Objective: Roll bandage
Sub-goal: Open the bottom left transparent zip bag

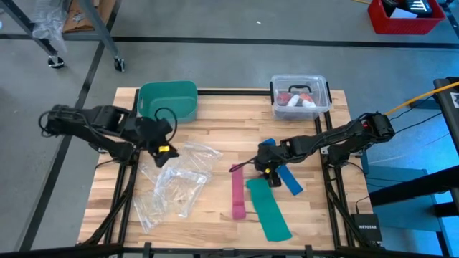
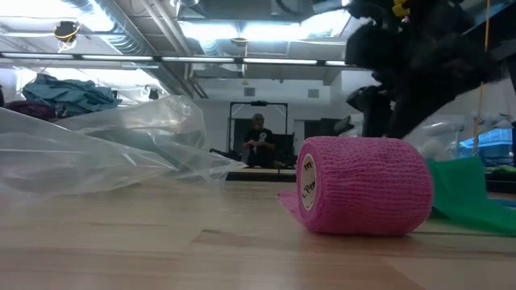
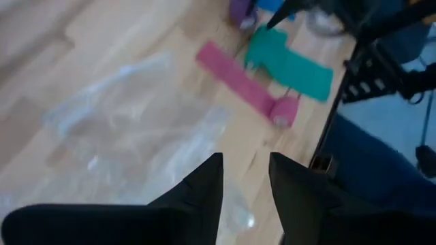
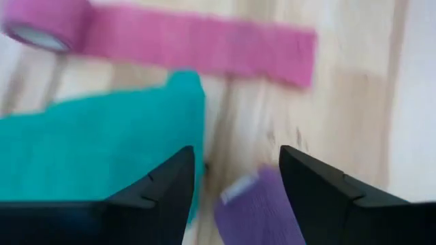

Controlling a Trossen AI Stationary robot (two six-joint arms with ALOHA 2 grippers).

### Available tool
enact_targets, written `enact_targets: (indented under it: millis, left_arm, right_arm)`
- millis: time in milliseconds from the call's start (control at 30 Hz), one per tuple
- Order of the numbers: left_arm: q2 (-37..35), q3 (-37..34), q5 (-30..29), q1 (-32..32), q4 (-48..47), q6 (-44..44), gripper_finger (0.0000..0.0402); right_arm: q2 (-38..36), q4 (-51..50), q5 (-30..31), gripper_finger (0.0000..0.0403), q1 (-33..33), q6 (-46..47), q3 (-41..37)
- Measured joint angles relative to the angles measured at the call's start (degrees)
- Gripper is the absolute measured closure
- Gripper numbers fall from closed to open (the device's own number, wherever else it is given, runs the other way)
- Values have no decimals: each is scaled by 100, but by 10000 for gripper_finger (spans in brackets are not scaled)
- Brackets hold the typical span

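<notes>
The right gripper (image 4: pixel 235 180), jaws half-open, straddles the purple bandage (image 4: pixel 262 207) on the tabletop (image 1: pixel 215 136) beside the teal strip (image 4: pixel 95 146); left gripper (image 3: pixel 244 177), part-open, waits well apart.

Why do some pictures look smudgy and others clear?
Left wrist view: everything is smeared, even the pink strip. Right wrist view: the purple bandage between the right gripper fingers is soft. Low view: the pink roll is sharp, ceiling lights glare. High view: evenly lit.
</notes>
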Motion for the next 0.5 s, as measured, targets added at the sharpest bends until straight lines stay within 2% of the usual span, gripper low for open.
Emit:
enact_targets:
  millis: [167, 367, 500]
  left_arm:
    - [13, 0, 0, -506, -718, -331, 302]
    - [52, -2, -41, -899, -1519, -446, 309]
    - [54, -90, -360, -981, -1646, -446, 308]
  right_arm:
    - [0, 694, -224, 185, 0, -3, 53]
    - [0, 778, -158, 185, 2, -185, 536]
    - [0, 780, -154, 185, 2, -414, 878]
